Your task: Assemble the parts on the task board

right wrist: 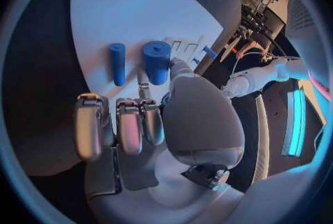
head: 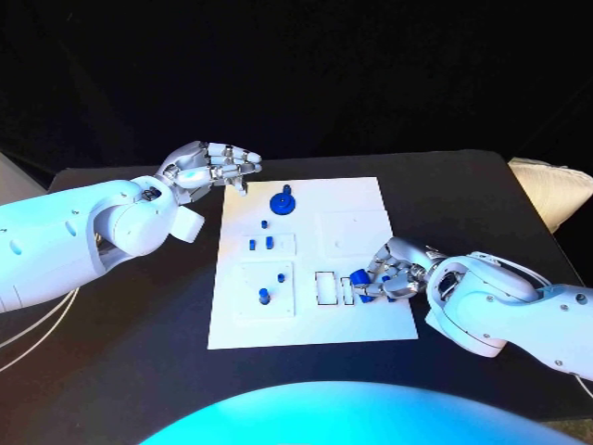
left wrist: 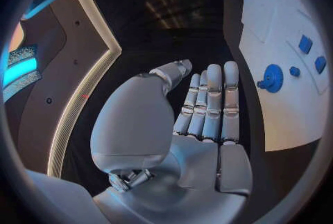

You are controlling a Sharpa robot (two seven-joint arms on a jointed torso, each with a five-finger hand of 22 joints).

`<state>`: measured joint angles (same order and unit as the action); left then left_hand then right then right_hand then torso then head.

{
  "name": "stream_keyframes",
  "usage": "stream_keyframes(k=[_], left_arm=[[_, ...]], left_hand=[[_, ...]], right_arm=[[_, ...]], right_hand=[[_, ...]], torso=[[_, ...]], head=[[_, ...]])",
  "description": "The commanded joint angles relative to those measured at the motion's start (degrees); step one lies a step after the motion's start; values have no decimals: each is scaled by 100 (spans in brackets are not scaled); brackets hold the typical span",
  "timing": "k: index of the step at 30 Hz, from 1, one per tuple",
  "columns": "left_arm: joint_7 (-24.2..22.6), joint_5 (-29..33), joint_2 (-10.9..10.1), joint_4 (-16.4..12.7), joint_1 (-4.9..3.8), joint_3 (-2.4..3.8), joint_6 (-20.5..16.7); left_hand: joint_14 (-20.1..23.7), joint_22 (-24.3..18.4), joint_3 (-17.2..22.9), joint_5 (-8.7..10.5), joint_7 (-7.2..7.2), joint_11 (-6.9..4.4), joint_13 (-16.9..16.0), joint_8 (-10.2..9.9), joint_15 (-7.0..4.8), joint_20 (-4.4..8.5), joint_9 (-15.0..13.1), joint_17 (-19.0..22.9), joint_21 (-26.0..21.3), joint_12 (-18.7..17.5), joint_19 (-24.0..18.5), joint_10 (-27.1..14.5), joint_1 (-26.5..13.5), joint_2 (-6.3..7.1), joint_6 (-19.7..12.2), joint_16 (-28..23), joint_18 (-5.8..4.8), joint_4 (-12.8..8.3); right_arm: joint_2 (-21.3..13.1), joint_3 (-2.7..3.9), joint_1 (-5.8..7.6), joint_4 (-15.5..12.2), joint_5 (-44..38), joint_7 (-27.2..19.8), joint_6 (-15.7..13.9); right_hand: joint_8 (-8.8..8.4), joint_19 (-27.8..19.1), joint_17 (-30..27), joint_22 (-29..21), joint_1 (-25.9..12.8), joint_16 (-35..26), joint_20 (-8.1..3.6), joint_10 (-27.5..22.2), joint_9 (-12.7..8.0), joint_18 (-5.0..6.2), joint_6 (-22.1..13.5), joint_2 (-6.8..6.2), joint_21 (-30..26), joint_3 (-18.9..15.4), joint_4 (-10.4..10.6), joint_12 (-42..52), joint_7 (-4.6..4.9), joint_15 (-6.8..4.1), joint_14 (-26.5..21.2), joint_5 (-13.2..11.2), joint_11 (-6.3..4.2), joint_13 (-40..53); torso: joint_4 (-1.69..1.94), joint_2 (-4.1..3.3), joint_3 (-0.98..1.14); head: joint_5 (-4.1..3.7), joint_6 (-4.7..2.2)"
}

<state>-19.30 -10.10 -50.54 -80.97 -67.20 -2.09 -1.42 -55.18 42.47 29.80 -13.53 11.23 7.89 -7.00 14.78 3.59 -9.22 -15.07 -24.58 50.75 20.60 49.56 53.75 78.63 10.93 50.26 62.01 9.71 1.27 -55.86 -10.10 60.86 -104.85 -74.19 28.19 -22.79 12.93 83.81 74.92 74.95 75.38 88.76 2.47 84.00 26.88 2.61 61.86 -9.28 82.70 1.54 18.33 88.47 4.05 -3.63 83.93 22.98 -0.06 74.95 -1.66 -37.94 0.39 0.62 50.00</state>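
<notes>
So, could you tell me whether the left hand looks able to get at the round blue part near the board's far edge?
Probably yes: the left hand hovers empty just beside the round blue part, with nothing between them.

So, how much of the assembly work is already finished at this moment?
Done: several blue parts stand in the task board, including the round part. In hand: the right hand is at a thick blue cylinder beside the slots; whether it grips is unclear. Left: a thinner cylinder lies loose. The left hand holds nothing.
</notes>
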Motion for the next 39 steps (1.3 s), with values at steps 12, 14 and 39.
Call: stream_keyframes(k=[12, 14, 39], left_arm=[[-14, 22, 35, 8, -1, 4, 101], [-9, 22, 40, 7, -1, 4, 103], [43, 18, 32, -17, -2, 4, 114]], left_hand=[[19, -9, -30, -11, -10, 12, 3, 26, 33, -15, 7, 4, -24, 29, 31, -32, -11, -37, -10, -20, 82, 13], [19, -9, -30, -11, -10, 12, 3, 26, 33, -15, 7, 4, -24, 29, 31, -32, -11, -37, -10, -20, 82, 13], [25, -24, -33, -16, -7, 10, -1, 40, 31, -14, 9, 1, -45, 58, 41, -55, -10, -47, -13, -17, 83, 22]], right_arm=[[-40, -9, 404, -328, 1841, -95, -261], [-8, -8, 421, -337, 1882, -107, -209], [545, -12, 335, 16, 1142, 347, 159]], right_hand=[[33, 388, 1233, 1119, 179, 41, -35, 534, 22, -108, 71, 69, 45, 411, -172, 29, 11, -32, 547, 166, -20, 1406], [32, 388, 1229, 1118, 169, 39, -34, 534, 21, -107, 73, 66, 44, 420, -169, 29, 13, -32, 546, 168, -19, 1406], [115, 403, 1286, 1152, -758, 53, -35, 563, 21, -115, 188, 58, 73, 440, -155, 77, -10, -37, 558, -381, -31, 1450]], torso=[[7, 4, -12], [9, -1, -10], [7, -12, 2]], head=[[-27, 0], [-31, 0], [-10, 0]])
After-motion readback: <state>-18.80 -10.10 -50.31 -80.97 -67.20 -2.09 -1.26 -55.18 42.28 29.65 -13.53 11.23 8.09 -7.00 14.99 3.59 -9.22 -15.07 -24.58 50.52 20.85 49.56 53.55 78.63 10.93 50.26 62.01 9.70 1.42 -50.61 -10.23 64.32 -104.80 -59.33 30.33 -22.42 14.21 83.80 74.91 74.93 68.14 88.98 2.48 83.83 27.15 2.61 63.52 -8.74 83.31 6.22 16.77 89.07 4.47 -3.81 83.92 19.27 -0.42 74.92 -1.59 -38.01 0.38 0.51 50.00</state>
